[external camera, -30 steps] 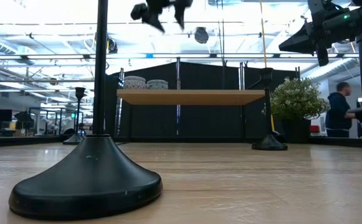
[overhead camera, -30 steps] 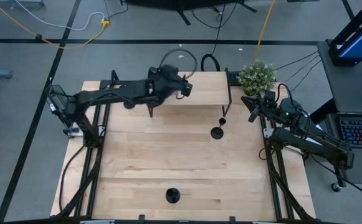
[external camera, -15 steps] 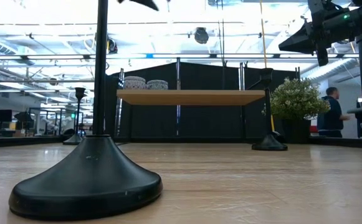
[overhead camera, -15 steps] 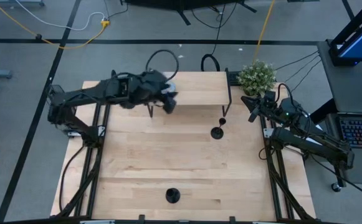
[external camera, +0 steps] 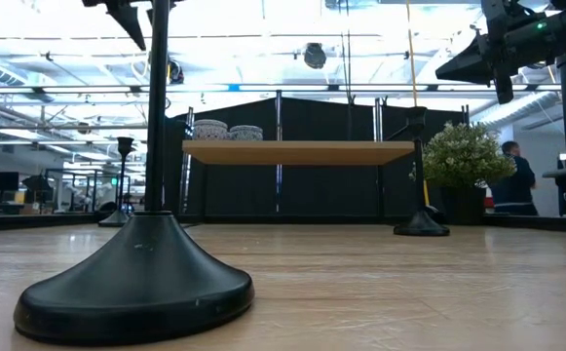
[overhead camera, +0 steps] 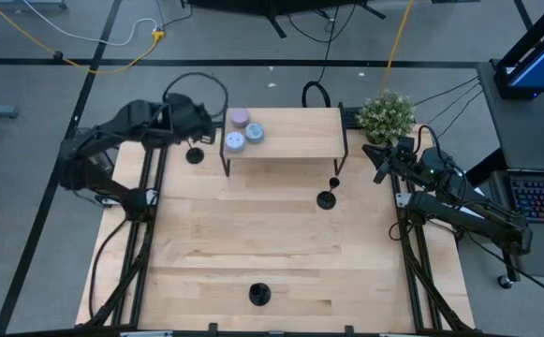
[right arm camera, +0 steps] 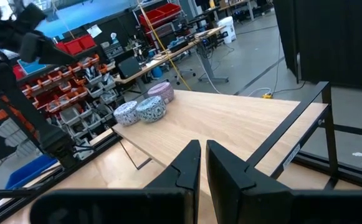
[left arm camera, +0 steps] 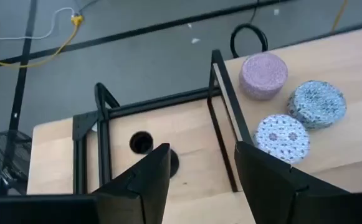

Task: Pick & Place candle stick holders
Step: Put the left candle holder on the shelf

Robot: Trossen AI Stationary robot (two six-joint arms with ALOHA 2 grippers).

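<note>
1. The worktop [overhead camera: 281, 243] carries a raised wooden shelf [overhead camera: 300, 131] at its far edge, with three candle tins [overhead camera: 242, 131] on the shelf's left end.
2. Three candle stick holders stand upright and well apart: the far-left holder [overhead camera: 195, 154] just left of the shelf, the middle holder [overhead camera: 327, 197] in front of the shelf's right leg, and the near holder [overhead camera: 259, 295] by the near edge.
3. The left arm's jaws [overhead camera: 194, 120] hover over the far-left corner and are the nearest to any holder; the right arm's jaws [overhead camera: 384, 159] wait at the far right, pressed together with nothing between them.
4. In the left wrist view the far-left holder [left arm camera: 142, 143] lies straight ahead and below, its cup just beyond the left finger [left arm camera: 149, 180], its stem vertical.
5. The left jaws stand partly apart and empty; judged from this, the coming move is a descent that brings the stem between the fingers.
</note>
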